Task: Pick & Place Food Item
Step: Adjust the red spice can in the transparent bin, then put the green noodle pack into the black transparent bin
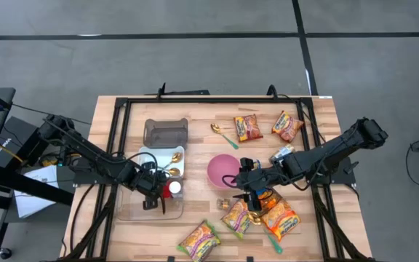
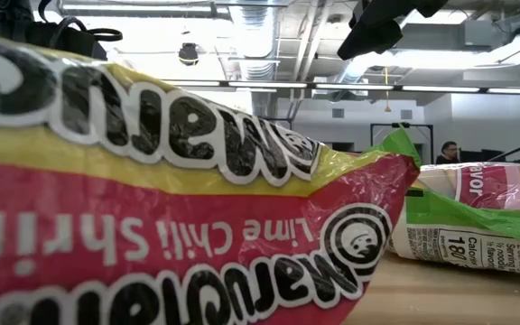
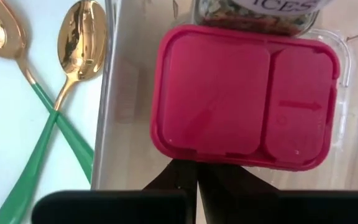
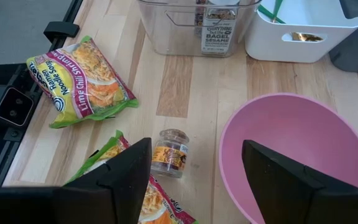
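High view: left gripper [image 1: 153,195] is held over the clear bin [image 1: 129,211], right gripper [image 1: 244,191] beside the pink bowl [image 1: 220,171]. Left wrist: fingers closed above a red-lidded spice jar [image 3: 244,102]. Right wrist: fingers spread above a small jar [image 4: 169,153].

A pink bowl [image 1: 222,170] is sitting mid-worktop [image 1: 195,120]. Gold spoons [image 3: 73,46] with green handles are lying crossed in a white bin [image 4: 303,28].

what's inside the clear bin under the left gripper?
In the clear bin: a spice jar with a red lid and one with a white lid, label reading "Everything but the Bagel Sesame". The left gripper hides the rest.
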`<state>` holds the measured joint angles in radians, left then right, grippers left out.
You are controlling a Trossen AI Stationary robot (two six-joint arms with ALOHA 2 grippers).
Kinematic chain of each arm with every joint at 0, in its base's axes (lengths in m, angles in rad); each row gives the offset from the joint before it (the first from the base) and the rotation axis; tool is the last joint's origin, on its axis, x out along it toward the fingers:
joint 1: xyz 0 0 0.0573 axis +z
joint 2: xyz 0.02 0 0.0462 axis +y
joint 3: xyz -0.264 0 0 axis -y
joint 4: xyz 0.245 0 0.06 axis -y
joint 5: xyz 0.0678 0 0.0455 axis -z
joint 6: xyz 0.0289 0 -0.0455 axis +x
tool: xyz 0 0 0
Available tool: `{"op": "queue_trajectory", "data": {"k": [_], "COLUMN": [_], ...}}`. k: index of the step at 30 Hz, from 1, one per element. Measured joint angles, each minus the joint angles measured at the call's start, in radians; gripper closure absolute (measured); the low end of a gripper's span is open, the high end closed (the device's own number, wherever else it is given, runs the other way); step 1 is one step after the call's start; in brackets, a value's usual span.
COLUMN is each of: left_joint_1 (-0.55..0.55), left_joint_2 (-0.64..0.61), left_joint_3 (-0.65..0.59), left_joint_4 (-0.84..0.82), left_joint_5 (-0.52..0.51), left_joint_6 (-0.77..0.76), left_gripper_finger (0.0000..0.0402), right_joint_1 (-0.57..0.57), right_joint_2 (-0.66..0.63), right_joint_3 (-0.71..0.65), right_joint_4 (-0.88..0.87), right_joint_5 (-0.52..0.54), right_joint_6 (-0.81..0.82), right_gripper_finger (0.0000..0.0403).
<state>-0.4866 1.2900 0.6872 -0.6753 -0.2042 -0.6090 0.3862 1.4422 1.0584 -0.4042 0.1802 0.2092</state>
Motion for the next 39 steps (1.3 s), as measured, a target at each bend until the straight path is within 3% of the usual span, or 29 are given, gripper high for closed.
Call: {"op": "queue_trajectory", "data": {"k": [11, 18, 27, 34, 39], "left_joint_1": [0.000, -0.005, -0.056, -0.084, -0.084], "left_joint_2": [-0.007, -0.122, -0.304, -0.268, -0.197], "left_joint_3": [0.000, 0.001, 0.001, 0.002, 0.002], "left_joint_4": [-0.084, -0.055, 0.165, 0.488, 0.673], "left_joint_5": [0.077, 0.139, 0.116, 0.086, -0.017], "left_joint_6": [-0.015, -0.017, -0.009, 0.173, 0.313], "left_gripper_finger": [0.0401, 0.0401, 0.0401, 0.0401, 0.0392], "right_joint_1": [0.000, 0.000, 0.000, 0.000, 0.000], "right_joint_2": [0.000, 0.000, 0.000, 0.000, 0.000], "right_joint_3": [0.000, 0.000, 0.000, 0.000, 0.000], "right_joint_4": [0.000, 0.000, -0.011, -0.026, -0.033], "right_joint_5": [0.000, 0.000, 0.000, 0.000, 0.000], "right_joint_6": [0.000, 0.000, 0.000, 0.001, 0.001], "right_gripper_finger": [0.0159, 0.0159, 0.0159, 0.0159, 0.0159]}}
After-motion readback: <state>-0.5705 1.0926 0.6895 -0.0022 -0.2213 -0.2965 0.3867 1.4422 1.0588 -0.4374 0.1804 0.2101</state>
